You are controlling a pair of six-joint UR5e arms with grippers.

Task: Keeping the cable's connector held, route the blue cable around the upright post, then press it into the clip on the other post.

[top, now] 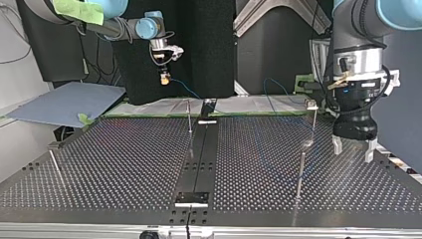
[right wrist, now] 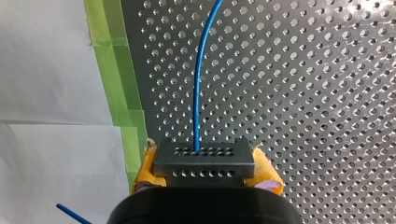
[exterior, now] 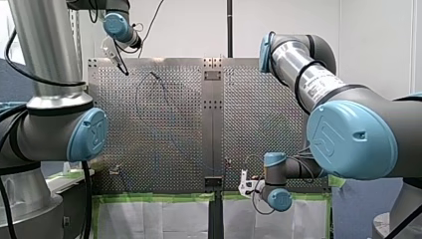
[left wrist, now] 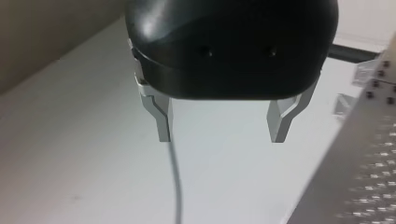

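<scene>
- blue cable (right wrist: 200, 70) runs from its connector (right wrist: 204, 161) out ahead over the perforated table (right wrist: 303, 93).
- connector is pinched between the yellow pads (right wrist: 145, 169) of my right gripper (right wrist: 204, 170), above the table's taped edge.
- judged so far: the hold is in place, but the cable looks slack, with no wrap around an upright post (top: 189, 117) and no seating in the clip, so both are left.
- my left gripper (top: 353, 152) hangs spread and empty, near another post.
- green tape (right wrist: 109, 70) lines the table edge, with pale sheeting beyond.
</scene>
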